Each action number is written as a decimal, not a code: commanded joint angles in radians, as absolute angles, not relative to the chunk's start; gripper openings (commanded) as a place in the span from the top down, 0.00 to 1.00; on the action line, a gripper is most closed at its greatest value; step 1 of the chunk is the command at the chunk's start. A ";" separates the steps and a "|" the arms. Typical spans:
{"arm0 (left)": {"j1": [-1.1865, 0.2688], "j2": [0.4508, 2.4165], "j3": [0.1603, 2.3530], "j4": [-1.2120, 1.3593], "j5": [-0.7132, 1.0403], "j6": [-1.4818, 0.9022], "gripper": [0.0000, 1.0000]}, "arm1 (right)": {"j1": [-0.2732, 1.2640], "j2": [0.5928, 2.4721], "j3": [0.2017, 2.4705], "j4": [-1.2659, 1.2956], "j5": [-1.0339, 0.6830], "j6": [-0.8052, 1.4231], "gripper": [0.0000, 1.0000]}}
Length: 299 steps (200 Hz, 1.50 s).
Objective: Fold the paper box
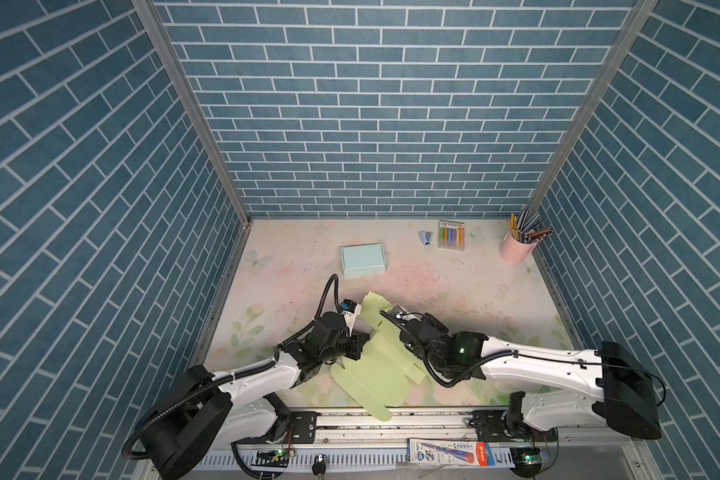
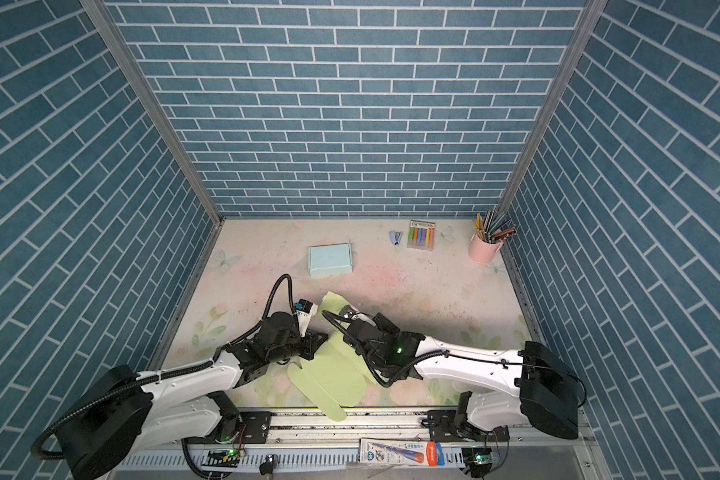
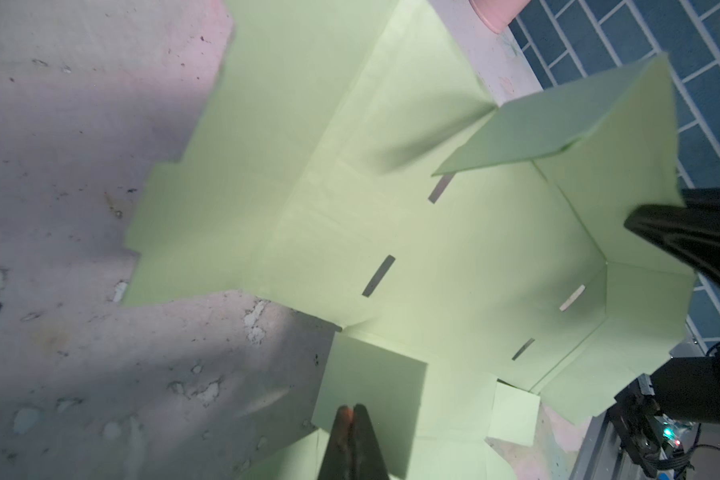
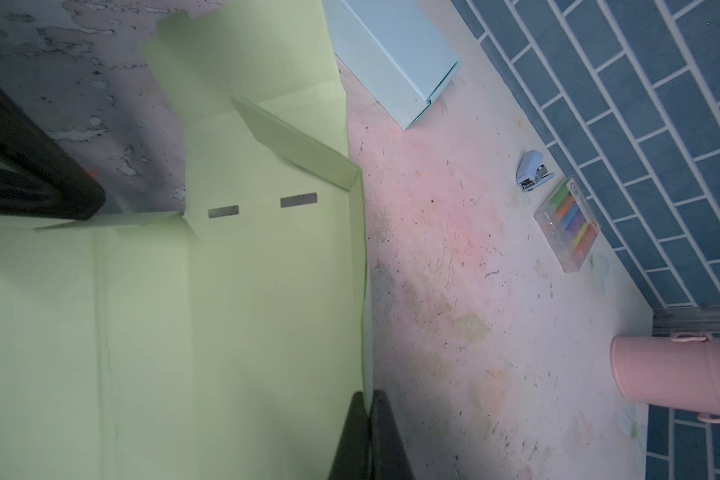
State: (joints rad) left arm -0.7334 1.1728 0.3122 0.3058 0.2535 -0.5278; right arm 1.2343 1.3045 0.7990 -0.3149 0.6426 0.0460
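Paper box [image 1: 373, 368] sits near-ctr on your surface [image 1: 454, 299], btwn the two arms. It's mostly an unfolded die-cut blank of thin, pale green matte card w/ straight scored creases and rounded tabs at the near end, one tab hanging past the surface's near edge over the metal rail [image 1: 391, 424]. In the left wrist view you get four narrow rectangular slots cut in two pairs across the base panel, plus stepped, notched outer edges. Your left gripper [image 3: 352, 411] has its jaws pinched tight, tips together at the edge of a small square flap that's lifted off the surface; it reads as a grip, tho the tips sit right at the frame edge. Your right gripper [image 4: 368, 399] has its jaws closed on the thin edge of a long side panel, which stands up along its crease. A corner flap next to it is tilted up too, throwing a soft shadow on the base. Surface is a worn pastel print, pink/green florals and butterflies, scuffed and speckled w/ dark marks. Far side, well apart from the blank: a light blue box [image 1: 362, 260], already folded, flat and rectangular w/ crisp edges; a small blue stapler [image 1: 425, 237]; a clear pack of coloured markers [image 1: 451, 235]; and a pink cylindrical cup [image 1: 516, 249] stuffed w/ pencils in the far-right corner. Walls [image 1: 391, 124] wear a blue brick-pattern covering.
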 commanded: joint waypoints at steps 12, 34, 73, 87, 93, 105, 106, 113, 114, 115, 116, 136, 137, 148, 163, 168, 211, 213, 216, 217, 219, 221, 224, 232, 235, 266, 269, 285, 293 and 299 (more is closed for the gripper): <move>-0.747 1.184 0.315 0.328 0.237 -0.543 1.00 | 1.282 1.334 0.826 -0.292 0.744 -0.042 1.00; -0.729 1.154 0.313 0.304 0.228 -0.530 1.00 | 1.343 1.371 0.815 -0.285 0.846 -0.118 1.00; -0.640 0.984 0.295 0.256 0.231 -0.517 1.00 | 1.410 1.422 0.789 -0.240 0.983 -0.245 1.00; -0.600 0.910 0.303 0.219 0.227 -0.510 1.00 | 1.416 1.412 0.773 -0.203 0.979 -0.282 1.00; -0.581 0.885 0.307 0.205 0.229 -0.507 1.00 | 1.420 1.405 0.764 -0.185 0.976 -0.298 1.00; -0.542 0.848 0.318 0.186 0.238 -0.502 1.00 | 1.432 1.390 0.752 -0.153 0.974 -0.330 1.00; -0.538 0.846 0.319 0.183 0.239 -0.501 1.00 | 1.433 1.390 0.752 -0.150 0.974 -0.332 1.00; -0.510 0.839 0.326 0.172 0.246 -0.498 1.00 | 1.441 1.386 0.747 -0.138 0.976 -0.351 1.00; -0.507 0.839 0.327 0.171 0.247 -0.497 1.00 | 1.441 1.385 0.746 -0.136 0.977 -0.354 1.00; -0.503 0.839 0.329 0.170 0.248 -0.497 1.00 | 1.442 1.385 0.746 -0.134 0.978 -0.358 1.00; -0.499 0.839 0.330 0.169 0.249 -0.497 1.00 | 1.444 1.385 0.746 -0.133 0.978 -0.360 1.00; -0.419 0.876 0.346 0.183 0.296 -0.489 1.00 | 1.462 1.391 0.739 -0.107 1.002 -0.418 1.00; -0.416 0.877 0.346 0.185 0.298 -0.489 1.00 | 1.463 1.394 0.738 -0.106 1.004 -0.422 1.00; -0.382 0.924 0.350 0.215 0.330 -0.495 1.00 | 1.472 1.409 0.738 -0.097 1.025 -0.450 1.00; -0.364 0.990 0.354 0.267 0.336 -0.502 1.00 | 1.482 1.435 0.735 -0.083 1.051 -0.483 1.00; -0.364 1.013 0.355 0.283 0.333 -0.500 1.00 | 1.485 1.444 0.734 -0.076 1.059 -0.495 1.00; -0.370 1.169 0.359 0.372 0.351 -0.483 1.00 | 1.497 1.486 0.709 0.023 1.093 -0.593 1.00; -0.372 1.172 0.357 0.374 0.352 -0.484 1.00 | 1.497 1.487 0.708 0.028 1.092 -0.597 1.00; -0.375 1.175 0.355 0.379 0.355 -0.483 1.00 | 1.497 1.489 0.706 0.036 1.093 -0.604 1.00; -0.375 1.176 0.354 0.380 0.356 -0.483 1.00 | 1.497 1.490 0.704 0.038 1.093 -0.606 1.00; -0.377 1.178 0.351 0.382 0.357 -0.483 1.00 | 1.497 1.491 0.704 0.043 1.095 -0.611 1.00; -0.378 1.179 0.350 0.385 0.359 -0.483 1.00 | 1.498 1.493 0.702 0.048 1.096 -0.616 1.00; -0.382 1.181 0.348 0.390 0.364 -0.482 1.00 | 1.498 1.495 0.701 0.055 1.097 -0.622 1.00; -0.391 1.184 0.340 0.399 0.373 -0.480 1.00 | 1.499 1.501 0.697 0.076 1.101 -0.640 1.00; -0.396 1.184 0.339 0.401 0.377 -0.479 1.00 | 1.499 1.502 0.695 0.085 1.100 -0.647 1.00; -0.460 1.179 0.325 0.414 0.394 -0.462 1.00 | 1.498 1.501 0.669 0.158 1.086 -0.711 1.00; -0.469 1.177 0.323 0.414 0.390 -0.460 1.00 | 1.499 1.500 0.670 0.160 1.084 -0.713 1.00; -0.522 1.164 0.314 0.413 0.360 -0.454 1.00 | 1.499 1.499 0.665 0.159 1.069 -0.710 1.00; -0.537 1.156 0.304 0.415 0.355 -0.456 1.00 | 1.499 1.499 0.663 0.156 1.063 -0.701 1.00; -0.542 1.149 0.297 0.418 0.354 -0.461 1.00 | 1.499 1.497 0.663 0.150 1.058 -0.692 1.00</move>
State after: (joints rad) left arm -0.5056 1.1774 0.3279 0.3889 0.3626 -0.4770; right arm 1.4918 1.4952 0.6731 0.1211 1.0676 -0.6605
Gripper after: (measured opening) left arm 0.042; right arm 0.046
